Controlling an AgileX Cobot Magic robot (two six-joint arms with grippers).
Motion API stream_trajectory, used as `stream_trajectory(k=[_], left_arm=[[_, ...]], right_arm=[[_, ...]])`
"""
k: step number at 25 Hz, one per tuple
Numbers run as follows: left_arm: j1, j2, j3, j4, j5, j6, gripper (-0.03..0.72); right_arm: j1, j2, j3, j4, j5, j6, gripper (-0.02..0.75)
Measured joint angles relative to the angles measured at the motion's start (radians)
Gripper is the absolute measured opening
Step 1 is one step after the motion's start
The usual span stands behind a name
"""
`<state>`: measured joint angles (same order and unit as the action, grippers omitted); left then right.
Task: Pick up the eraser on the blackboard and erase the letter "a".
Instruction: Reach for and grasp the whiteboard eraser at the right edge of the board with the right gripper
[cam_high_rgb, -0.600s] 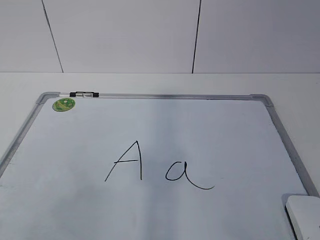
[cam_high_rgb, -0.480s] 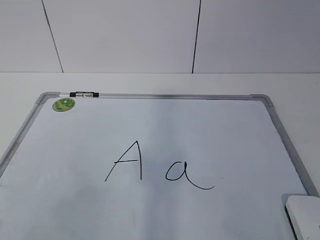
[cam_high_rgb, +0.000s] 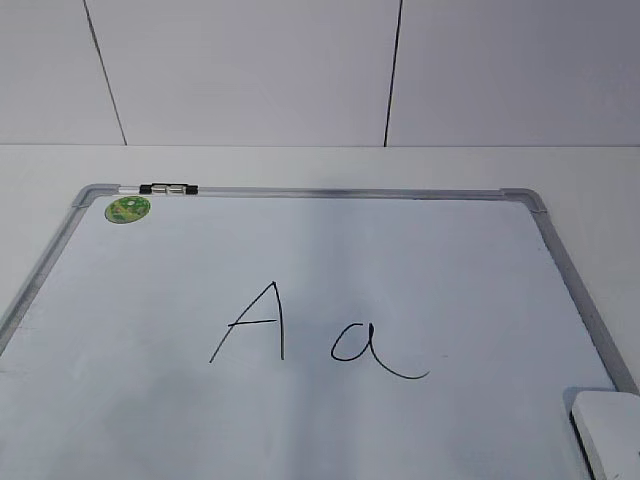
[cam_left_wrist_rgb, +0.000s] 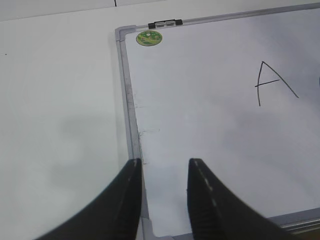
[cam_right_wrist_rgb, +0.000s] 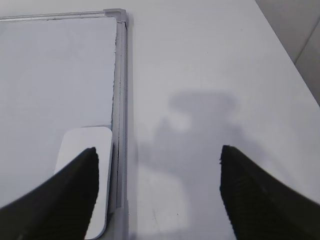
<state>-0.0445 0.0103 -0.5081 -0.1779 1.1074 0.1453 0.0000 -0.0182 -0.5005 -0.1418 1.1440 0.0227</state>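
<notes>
1. The eraser (cam_high_rgb: 608, 432) lies in the blackboard's (cam_high_rgb: 330, 192) near right corner; the letter "a" (cam_high_rgb: 372, 350) sits mid-board beside a capital "A" (cam_high_rgb: 255, 322).
2. Left gripper (cam_left_wrist_rgb: 165, 167), slightly parted, empty, hangs over the frame near a green sticker (cam_left_wrist_rgb: 149, 37).
3. Right gripper (cam_right_wrist_rgb: 157, 155), spread wide, empty, hangs beside the eraser (cam_right_wrist_rgb: 86, 170).

White eraser (cam_high_rgb: 608, 432) on the white, grey-framed blackboard (cam_high_rgb: 330, 193); black letter "a" (cam_high_rgb: 372, 350), green sticker (cam_high_rgb: 127, 209).

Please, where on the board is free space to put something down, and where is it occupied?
On the blackboard, the widest bare patch lies between the top frame and the capital A and letter "a". The left side below the green sticker is also bare. The middle holds the letters; the near right corner holds the eraser, beside the frame.
</notes>
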Motion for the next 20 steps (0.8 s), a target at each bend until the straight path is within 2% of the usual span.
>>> stream_trajectory(k=[20], left_arm=[[0.000, 0.000, 0.000, 0.000, 0.000, 0.000, 0.235]], right_arm=[[0.000, 0.000, 0.000, 0.000, 0.000, 0.000, 0.579]])
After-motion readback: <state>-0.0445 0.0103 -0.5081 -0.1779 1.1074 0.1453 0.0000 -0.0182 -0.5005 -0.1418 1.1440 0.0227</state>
